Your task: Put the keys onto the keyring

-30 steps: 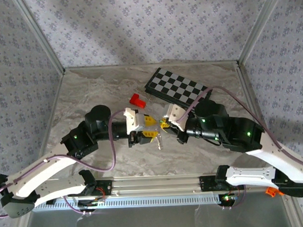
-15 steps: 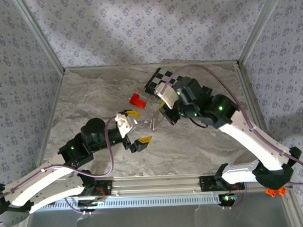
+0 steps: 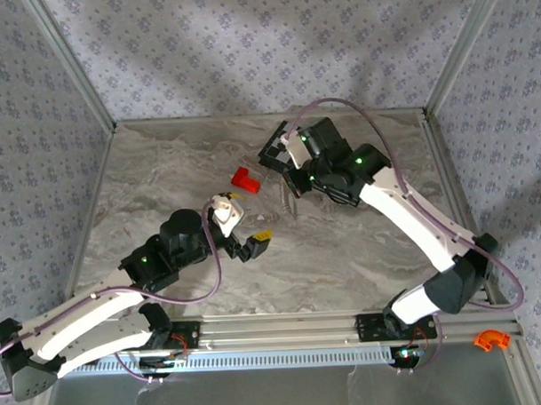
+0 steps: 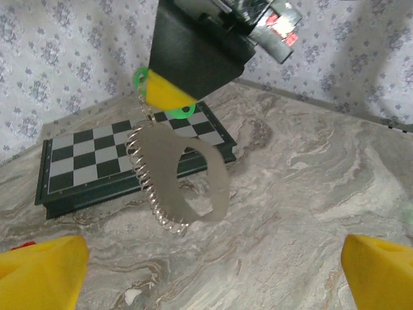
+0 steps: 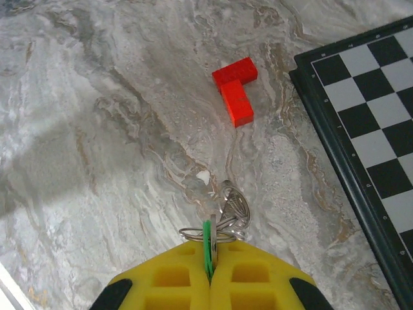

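My right gripper (image 5: 211,259) is shut on the keys (image 5: 206,234), a thin green piece pinched edge-on between its yellow pads together with a metal ring. Below them hangs the keyring (image 5: 231,205), clear of the table. The left wrist view has the same bunch ahead: the green keys (image 4: 181,112) under a yellow pad, and the coiled silvery keyring (image 4: 150,187) with a flat metal tab dangling in front of the chessboard. My left gripper (image 4: 206,281) stands open and empty, short of the bunch. From above, the right gripper (image 3: 289,186) is beyond the left gripper (image 3: 246,221).
A red block (image 3: 245,178) lies on the marble table left of the hanging bunch. The black-and-grey chessboard (image 5: 368,116) sits at the back, partly under the right arm. Patterned walls close in the table on three sides.
My left gripper has opened and moved lower. The right arm has swung away to the back, carrying the keys and keyring down and away from the middle of the table.
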